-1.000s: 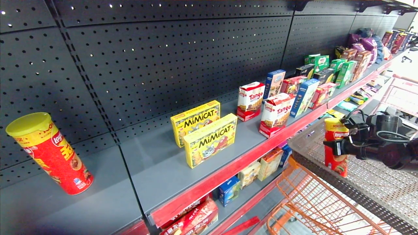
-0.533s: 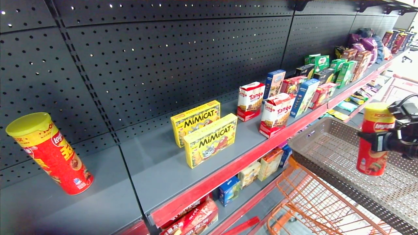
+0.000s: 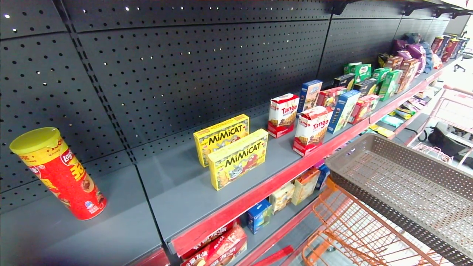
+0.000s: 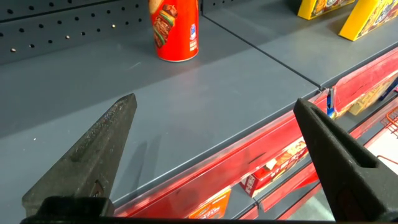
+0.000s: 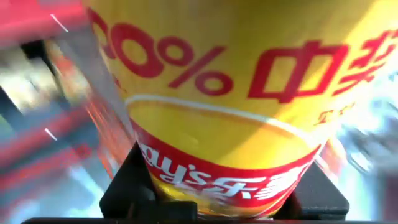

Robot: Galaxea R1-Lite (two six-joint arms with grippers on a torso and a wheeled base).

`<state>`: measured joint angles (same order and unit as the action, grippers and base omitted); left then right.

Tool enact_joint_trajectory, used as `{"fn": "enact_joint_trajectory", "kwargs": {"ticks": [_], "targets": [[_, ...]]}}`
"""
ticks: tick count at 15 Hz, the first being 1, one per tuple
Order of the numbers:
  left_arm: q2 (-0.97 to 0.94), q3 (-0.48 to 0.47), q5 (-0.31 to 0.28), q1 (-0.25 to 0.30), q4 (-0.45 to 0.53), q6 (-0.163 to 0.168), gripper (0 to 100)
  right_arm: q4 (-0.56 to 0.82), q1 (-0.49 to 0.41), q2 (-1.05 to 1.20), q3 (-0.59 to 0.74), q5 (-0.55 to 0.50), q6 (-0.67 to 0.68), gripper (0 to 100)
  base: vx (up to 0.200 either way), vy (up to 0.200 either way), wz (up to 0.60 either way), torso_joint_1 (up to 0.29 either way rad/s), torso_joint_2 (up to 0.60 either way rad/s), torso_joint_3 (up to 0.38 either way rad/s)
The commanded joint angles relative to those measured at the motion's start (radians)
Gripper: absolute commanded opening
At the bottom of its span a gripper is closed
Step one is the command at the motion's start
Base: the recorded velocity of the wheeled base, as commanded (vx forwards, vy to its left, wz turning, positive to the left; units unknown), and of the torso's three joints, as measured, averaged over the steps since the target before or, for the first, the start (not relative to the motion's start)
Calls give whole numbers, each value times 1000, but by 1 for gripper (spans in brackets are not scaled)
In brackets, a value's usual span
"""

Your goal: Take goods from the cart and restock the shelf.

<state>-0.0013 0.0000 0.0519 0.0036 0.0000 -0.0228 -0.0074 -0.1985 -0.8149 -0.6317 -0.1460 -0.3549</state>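
Observation:
A red chip can with a yellow lid (image 3: 57, 173) stands upright at the left end of the grey shelf (image 3: 177, 192). The same can (image 4: 174, 28) is also in the left wrist view, some way beyond my left gripper (image 4: 216, 106). That gripper hovers over the bare shelf board, open, with nothing between its fingers. A second chip can (image 5: 236, 74), yellow and red, is held close up in my right gripper (image 5: 224, 186), which is shut on it. The orange cart (image 3: 354, 236) stands at the lower right, with a brown perforated tray (image 3: 399, 177) on top.
Two yellow boxes (image 3: 238, 157) stand mid-shelf, then red-and-white packs (image 3: 312, 129) and several coloured boxes (image 3: 343, 105) towards the right. A black pegboard wall (image 3: 184, 74) backs the shelf. Lower shelves hold more goods (image 3: 258, 216). Bare shelf board lies between the can and the yellow boxes.
My right gripper lifted the second chip can up off the cart's tray and carried it right, out of the head view. The shelf items have stayed put.

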Motion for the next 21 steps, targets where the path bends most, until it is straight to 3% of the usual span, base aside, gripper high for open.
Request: {"fn": "enact_joint_trajectory", "kwargs": {"ticks": [1, 9, 15, 17, 18, 21], "targets": [[1, 0, 0, -1, 0, 0, 100, 53, -19, 192, -3, -43, 7, 0, 0, 0, 0, 0, 0, 0], [1, 0, 0, -1, 0, 0, 100, 44, -16, 289, 96, -30, 19, 0, 0, 0, 0, 0, 0, 0], [1, -2, 0, -1, 0, 0, 100, -45, -13, 301, 138, -26, -1, 0, 0, 0, 0, 0, 0, 0], [1, 0, -10, -1, 0, 14, 100, -71, -10, 313, 152, -24, -44, 0, 0, 0, 0, 0, 0, 0], [1, 0, -23, -1, 0, 41, 100, -86, -12, 321, 156, -24, -47, 0, 0, 0, 0, 0, 0, 0], [1, 0, -17, -1, 0, 37, 100, -89, -10, 344, 170, -23, -62, 0, 0, 0, 400, 2, 2, 0]]}}
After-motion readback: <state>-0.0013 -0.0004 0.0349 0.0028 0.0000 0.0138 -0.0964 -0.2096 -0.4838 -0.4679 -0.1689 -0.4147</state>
